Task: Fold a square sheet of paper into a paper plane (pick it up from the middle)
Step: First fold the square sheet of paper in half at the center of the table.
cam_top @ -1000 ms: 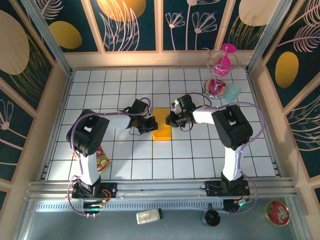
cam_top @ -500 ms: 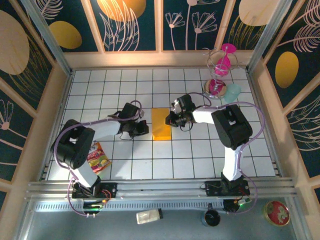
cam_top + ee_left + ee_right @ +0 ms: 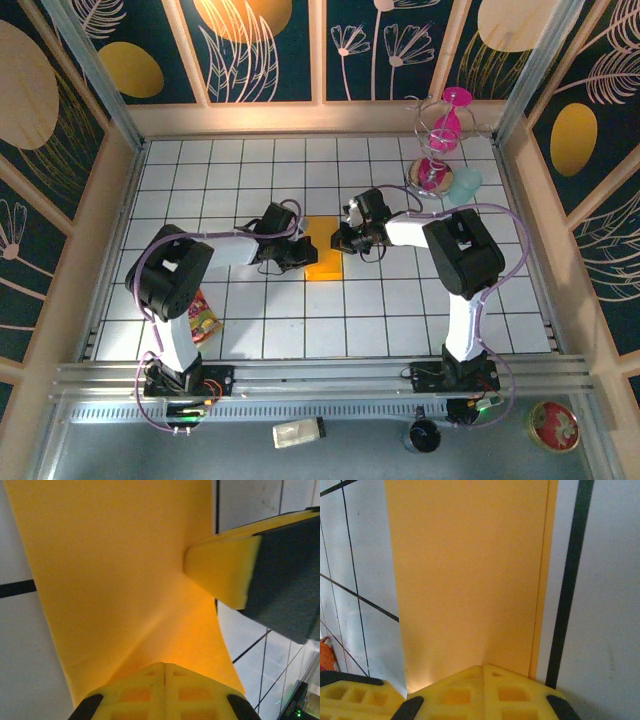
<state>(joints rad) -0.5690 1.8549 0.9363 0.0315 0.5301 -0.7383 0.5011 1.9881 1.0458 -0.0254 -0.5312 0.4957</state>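
Observation:
The square sheet of paper [image 3: 323,264] lies folded into a narrow orange-yellow rectangle in the middle of the tiled table, with one layer edge slightly offset [image 3: 543,580]. My left gripper [image 3: 304,251] is shut, and its joined tips [image 3: 164,666] rest on the paper's left side [image 3: 115,570]. My right gripper [image 3: 339,240] is also shut. Its tips [image 3: 482,668] press on the paper's right side [image 3: 465,565]. In the left wrist view the right gripper's fingers [image 3: 220,572] touch the paper's far edge. No folded plane shape shows.
A red-yellow snack packet [image 3: 203,321] lies by the left arm's base. A pink hourglass stand [image 3: 441,140] and a teal object [image 3: 465,182] stand at the back right. Wooden walls ring the table. A bottle [image 3: 298,432], a cup [image 3: 423,435] and a red tin [image 3: 555,425] lie below the front rail.
My left gripper slid left off the paper half a second ago and has come back right onto its left side. The right gripper and the paper have stayed put.

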